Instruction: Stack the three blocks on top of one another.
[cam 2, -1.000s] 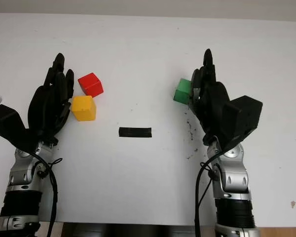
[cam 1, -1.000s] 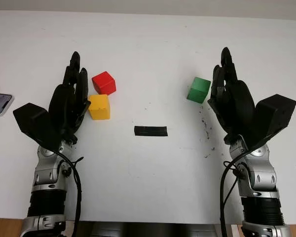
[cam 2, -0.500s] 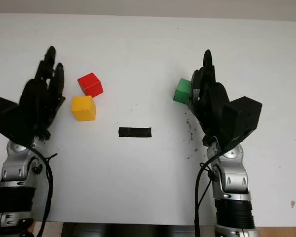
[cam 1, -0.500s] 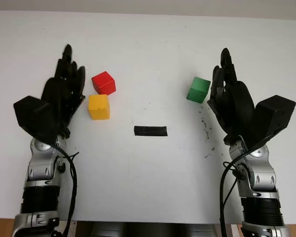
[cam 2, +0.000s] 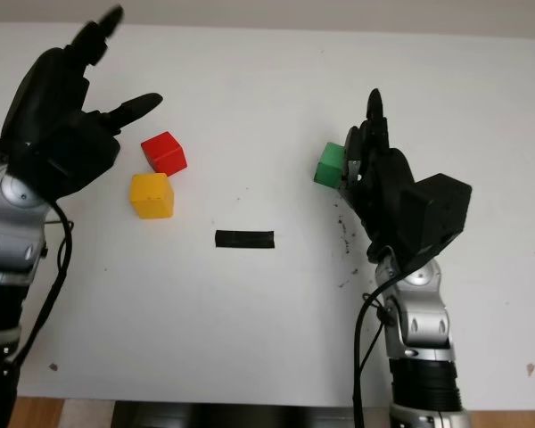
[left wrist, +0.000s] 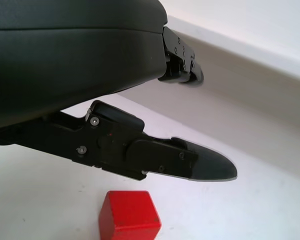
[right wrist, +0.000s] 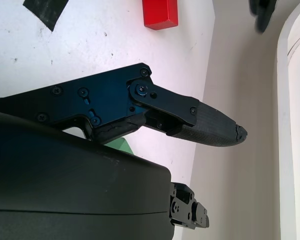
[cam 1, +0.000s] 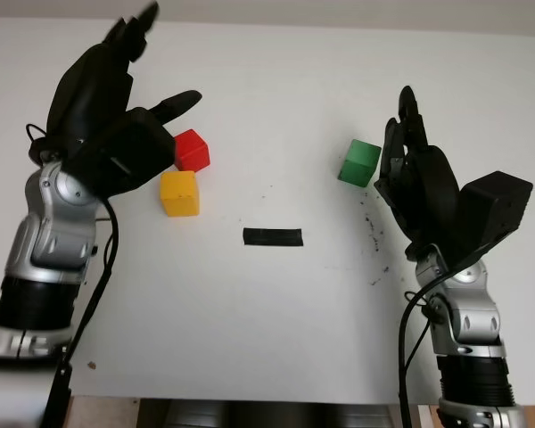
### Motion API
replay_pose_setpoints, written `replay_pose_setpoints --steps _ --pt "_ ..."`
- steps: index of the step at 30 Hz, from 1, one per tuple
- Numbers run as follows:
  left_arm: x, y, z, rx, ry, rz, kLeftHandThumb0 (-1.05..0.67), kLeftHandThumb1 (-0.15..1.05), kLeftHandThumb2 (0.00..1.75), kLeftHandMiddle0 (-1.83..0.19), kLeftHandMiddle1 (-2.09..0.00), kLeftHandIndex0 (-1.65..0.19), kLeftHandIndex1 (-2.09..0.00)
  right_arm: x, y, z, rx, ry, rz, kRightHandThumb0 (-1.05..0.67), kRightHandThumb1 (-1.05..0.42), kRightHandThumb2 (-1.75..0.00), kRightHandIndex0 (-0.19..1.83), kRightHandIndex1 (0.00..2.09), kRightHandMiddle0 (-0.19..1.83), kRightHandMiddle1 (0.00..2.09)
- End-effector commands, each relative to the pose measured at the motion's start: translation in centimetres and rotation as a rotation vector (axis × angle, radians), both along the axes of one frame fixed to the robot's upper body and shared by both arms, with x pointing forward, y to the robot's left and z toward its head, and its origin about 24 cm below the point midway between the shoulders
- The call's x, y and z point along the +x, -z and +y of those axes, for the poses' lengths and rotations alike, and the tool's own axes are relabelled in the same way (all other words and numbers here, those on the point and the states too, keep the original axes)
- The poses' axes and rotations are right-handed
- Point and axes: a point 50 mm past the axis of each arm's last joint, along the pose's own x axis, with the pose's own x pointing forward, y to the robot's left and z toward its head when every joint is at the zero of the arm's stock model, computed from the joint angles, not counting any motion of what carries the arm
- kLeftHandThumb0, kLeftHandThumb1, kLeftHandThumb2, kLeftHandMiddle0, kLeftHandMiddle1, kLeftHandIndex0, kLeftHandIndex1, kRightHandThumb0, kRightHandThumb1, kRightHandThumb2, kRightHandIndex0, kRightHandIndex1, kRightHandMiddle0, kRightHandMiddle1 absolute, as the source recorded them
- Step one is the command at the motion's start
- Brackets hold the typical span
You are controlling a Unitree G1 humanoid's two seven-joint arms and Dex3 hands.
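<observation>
A red block (cam 1: 190,149) and a yellow block (cam 1: 179,193) sit close together on the left of the white table (cam 1: 276,303), the red one farther back. The green block (cam 1: 359,161) stands alone on the right. My left hand (cam 1: 165,58) is raised above the table just left of the red block, open, with its thumb reaching over toward that block. In the left wrist view the red block (left wrist: 130,215) lies beneath the thumb. My right hand (cam 1: 408,147) stands open right beside the green block, on its right side, holding nothing.
A short black tape strip (cam 1: 272,236) lies on the table between the two hands. Dark specks mark the surface near the right hand. The table's front edge runs along the bottom of the head views.
My left hand has lifted off the spot beside the yellow block and swung up and back, now hanging high near the red block. The right hand and all blocks have stayed put.
</observation>
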Motion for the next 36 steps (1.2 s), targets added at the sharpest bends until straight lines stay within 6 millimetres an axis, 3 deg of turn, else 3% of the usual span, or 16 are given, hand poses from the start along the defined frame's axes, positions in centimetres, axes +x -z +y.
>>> replay_pose_setpoints --steps 1,6,23,25,27,30,32,36 --pt "0.5 -0.7 -0.6 0.087 -0.008 0.022 -0.85 1.05 0.14 -0.14 -0.07 -0.35 -0.18 -0.1 -0.5 -0.2 -0.012 0.003 -0.023 -0.73 -1.05 -0.77 -0.19 0.00 -0.19 0.00" --pt "1.8 -0.5 -1.7 0.214 -0.011 0.088 -0.92 1.05 0.16 -0.12 -0.05 -0.29 -0.11 -0.1 -0.5 -0.1 -0.013 0.005 -0.020 -0.72 -1.05 -0.78 -0.19 0.00 -0.19 0.00" --pt "2.9 -0.6 -2.4 0.533 -0.115 0.112 -1.02 1.05 0.33 -0.17 -0.06 -0.45 -0.17 -0.2 -0.3 0.0 0.005 0.014 -0.017 -0.71 -1.05 -0.77 -0.19 0.00 -0.19 0.00" --pt "2.7 -0.5 -2.4 0.566 -0.148 0.111 -1.01 1.05 0.37 -0.16 -0.06 -0.39 -0.40 -0.2 -0.3 0.0 0.012 0.012 -0.014 -0.71 -1.05 -0.77 -0.19 0.00 -0.19 0.00" --pt "2.6 -0.6 -2.4 0.596 -0.175 0.127 -1.02 1.05 0.41 -0.17 -0.06 -0.13 -0.93 -0.2 -0.1 0.0 0.012 0.006 -0.013 -0.71 -1.05 -0.77 -0.19 0.00 -0.19 0.00" --pt "2.3 -0.5 -2.4 0.608 -0.198 0.153 -1.01 1.05 0.42 -0.22 -0.08 -0.02 -1.32 -0.2 -0.1 -0.1 0.011 0.007 -0.011 -0.71 -1.05 -0.77 -0.19 0.00 -0.19 0.00" --pt "2.2 -0.4 -2.4 0.600 -0.196 0.175 -0.99 1.05 0.42 -0.26 -0.10 0.01 -1.46 -0.3 -0.1 -0.1 0.011 0.007 -0.012 -0.71 -1.05 -0.77 -0.19 0.00 -0.19 0.00" --pt "2.0 -0.3 -2.5 0.583 -0.193 0.204 -0.96 1.05 0.38 -0.26 -0.11 0.05 -1.53 -0.3 -0.1 -0.1 0.018 0.015 -0.016 -0.71 -1.05 -0.77 -0.19 0.00 -0.19 0.00"
